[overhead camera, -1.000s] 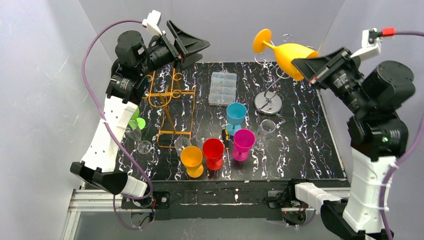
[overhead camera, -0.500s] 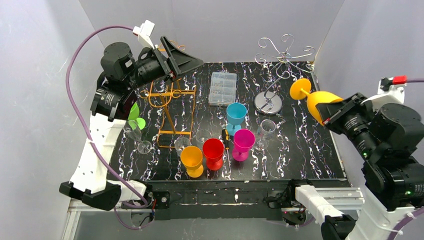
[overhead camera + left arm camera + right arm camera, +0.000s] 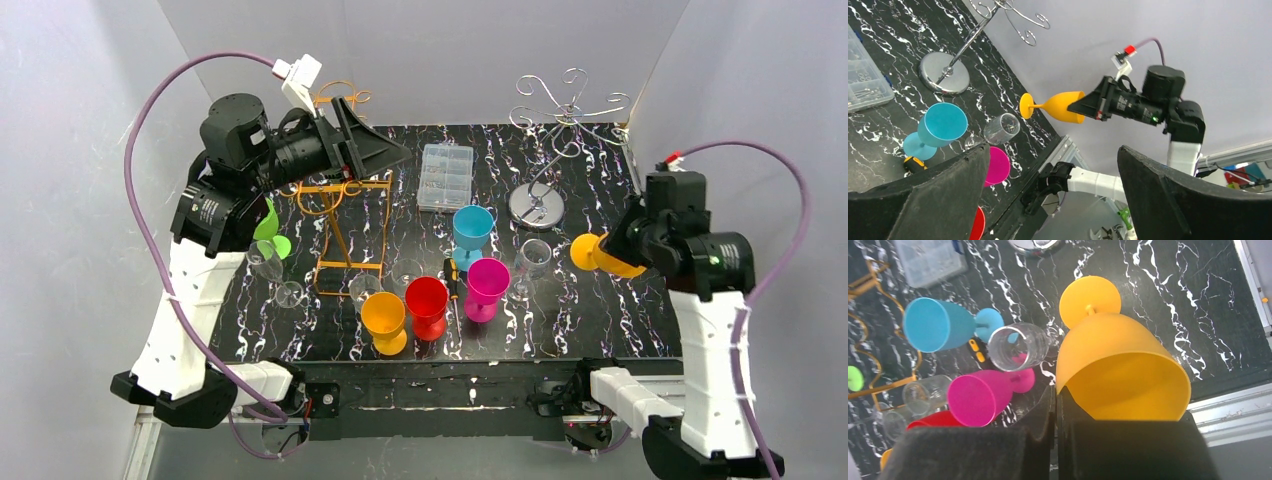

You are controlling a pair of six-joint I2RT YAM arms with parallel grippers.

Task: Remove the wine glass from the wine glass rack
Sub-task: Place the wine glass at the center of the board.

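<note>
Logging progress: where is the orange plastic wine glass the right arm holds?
Top view: the orange plastic wine glass lies sideways in the shut right gripper above the table's right side, right of the clear glass and nearer than the silver wire rack.

The left arm [image 3: 195,300] stands up from its base at seven o'clock and bends over toward eleven o'clock. The left gripper [image 3: 385,148] is held high and points toward three o'clock, its jaws spread wide with nothing between them. The right arm [image 3: 712,350] stands upright at four o'clock, wrist turned toward nine o'clock. The right gripper [image 3: 622,250] is clamped on the rim of the orange wine glass [image 3: 592,253], which lies sideways in its grip.
</note>
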